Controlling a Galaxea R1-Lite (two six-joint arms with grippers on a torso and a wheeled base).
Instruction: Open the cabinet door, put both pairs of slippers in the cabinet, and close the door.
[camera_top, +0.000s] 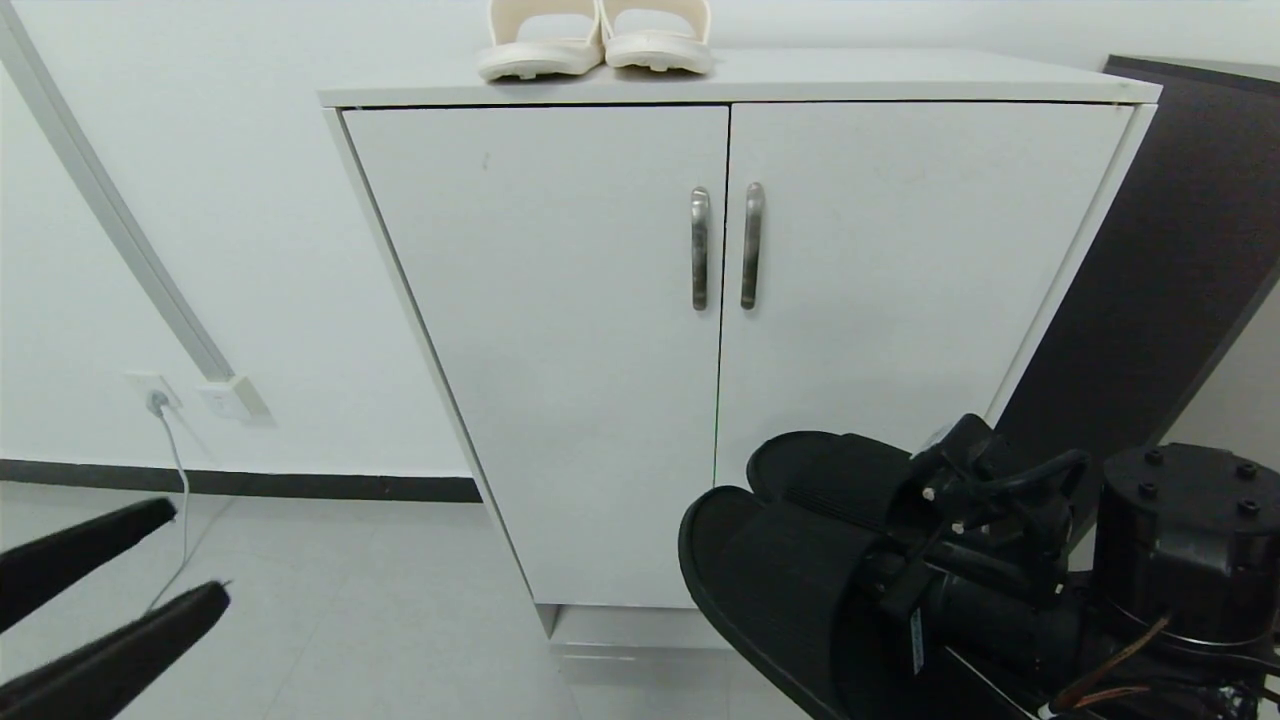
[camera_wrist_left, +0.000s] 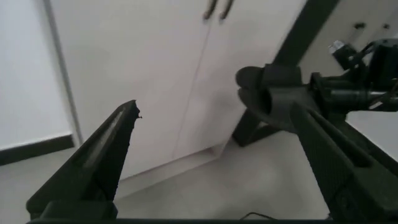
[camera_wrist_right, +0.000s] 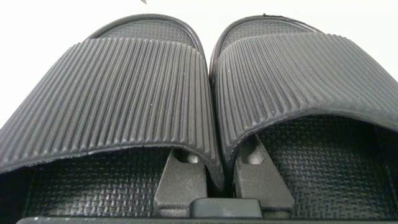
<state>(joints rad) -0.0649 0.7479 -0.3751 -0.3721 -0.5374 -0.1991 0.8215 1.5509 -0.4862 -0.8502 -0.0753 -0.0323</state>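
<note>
Black slippers (camera_top: 800, 560) pinched by right gripper (camera_wrist_right: 217, 183) face shut cabinet doors (camera_top: 560, 400); left gripper (camera_top: 195, 552) spread, cream slippers (camera_top: 597, 45) atop.

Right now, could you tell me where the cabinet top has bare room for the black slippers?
The cabinet top is bare from the cream slippers to its right edge; a narrower strip lies left of them. The middle is crowded.

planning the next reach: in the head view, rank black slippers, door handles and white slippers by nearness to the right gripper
1. black slippers: clamped in the right gripper, low on the robot's right.
2. door handles: on the upper part of the cabinet front, at its middle.
3. white slippers: on the cabinet top, farthest up.
</note>
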